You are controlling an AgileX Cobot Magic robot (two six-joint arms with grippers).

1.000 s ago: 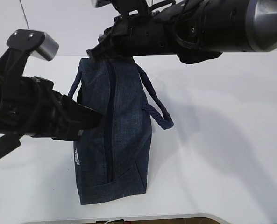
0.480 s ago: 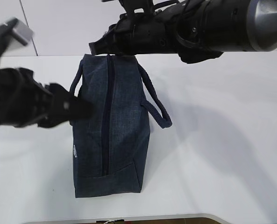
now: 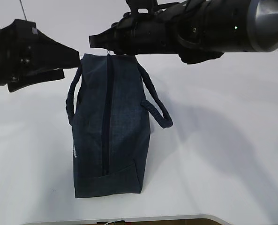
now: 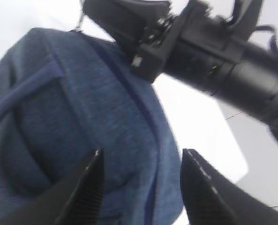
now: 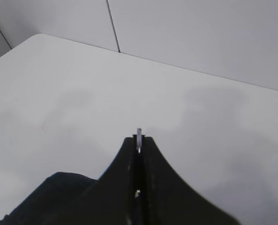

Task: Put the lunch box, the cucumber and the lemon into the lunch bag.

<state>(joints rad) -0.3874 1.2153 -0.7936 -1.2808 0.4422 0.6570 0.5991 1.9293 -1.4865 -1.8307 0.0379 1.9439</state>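
Observation:
The dark navy lunch bag stands upright on the white table with its zipper shut down the front. It also shows in the left wrist view. My right gripper is at the bag's top end, shut on the silver ring pull, whose tip sticks out between the jaws. My left gripper hovers by the bag's top left corner, open and empty, with the bag below it. The lunch box, the cucumber and the lemon are out of view.
The bag's two loop handles hang out to the left and the right. The right arm spans the back of the table above the bag. The table's front edge runs just below the bag.
My left gripper has pulled off the bag's left side and moved up and back to its top left corner. The right gripper stays shut at the zipper's top end.

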